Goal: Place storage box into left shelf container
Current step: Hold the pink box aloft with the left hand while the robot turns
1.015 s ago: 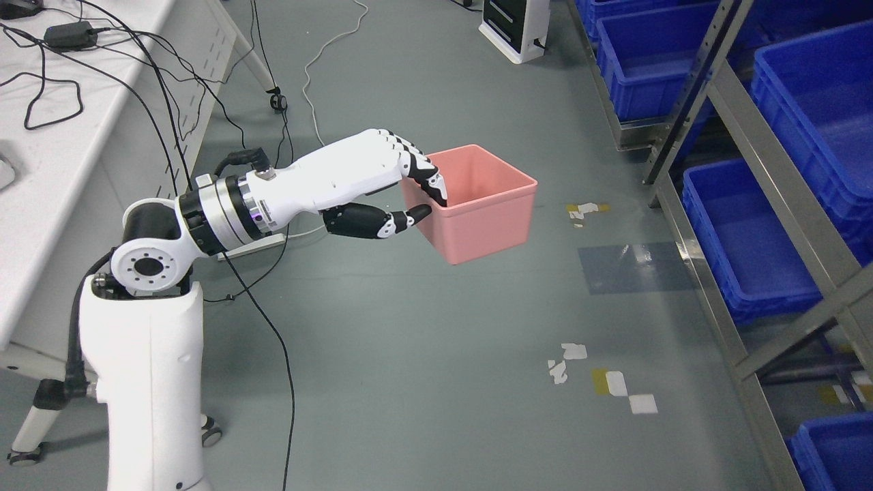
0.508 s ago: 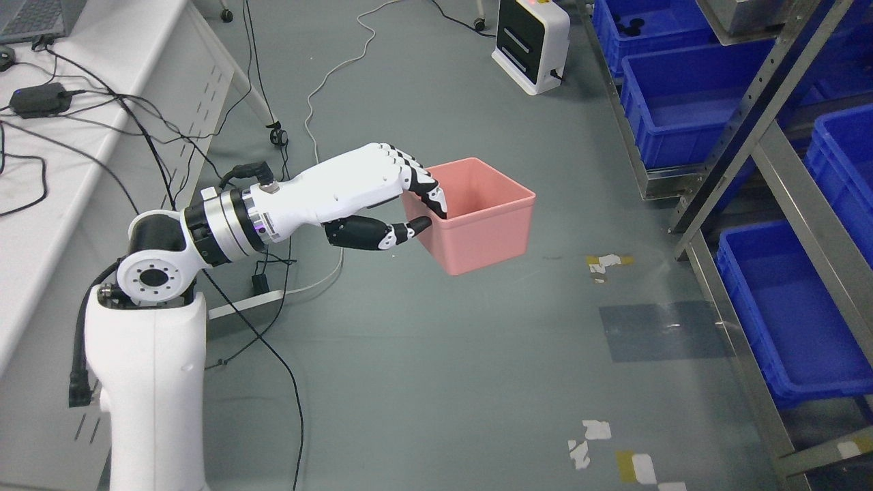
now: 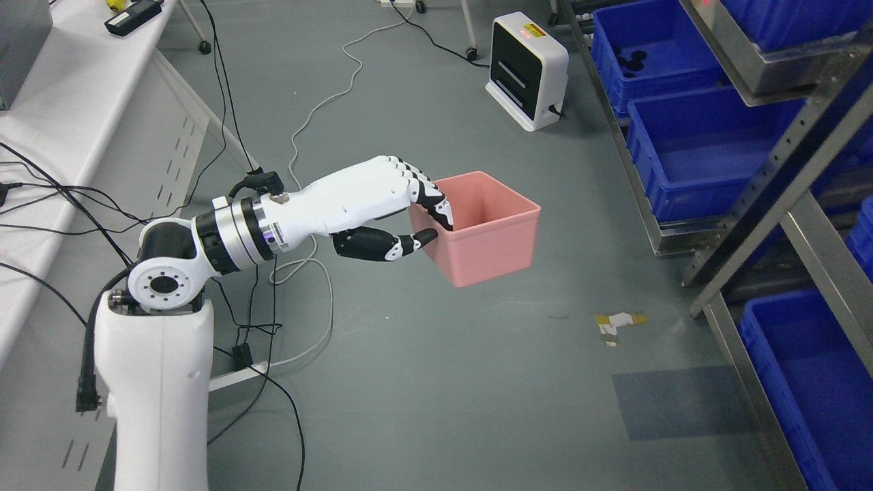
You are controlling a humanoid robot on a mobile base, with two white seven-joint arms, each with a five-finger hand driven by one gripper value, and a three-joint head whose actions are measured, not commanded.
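A pink open-topped storage box [image 3: 487,232] hangs in the air above the grey floor, empty inside. My left hand [image 3: 426,221] is shut on its near left wall, fingers hooked over the rim and thumb pressed on the outside. The white left arm [image 3: 225,239] reaches in from the lower left. A metal shelf rack [image 3: 750,198] stands on the right, holding blue containers [image 3: 702,150]. The box is well left of the rack, apart from it. My right arm is out of view.
A white table [image 3: 61,136] with black cables runs along the left. Cables trail over the floor under the arm. A white and black device [image 3: 526,68] stands on the floor near the rack's far end. Tape marks [image 3: 617,322] lie on the floor.
The whole picture has slid downward, so the camera has moved; more of the rack's upper shelves shows. My left hand holds the pink box the same way throughout.
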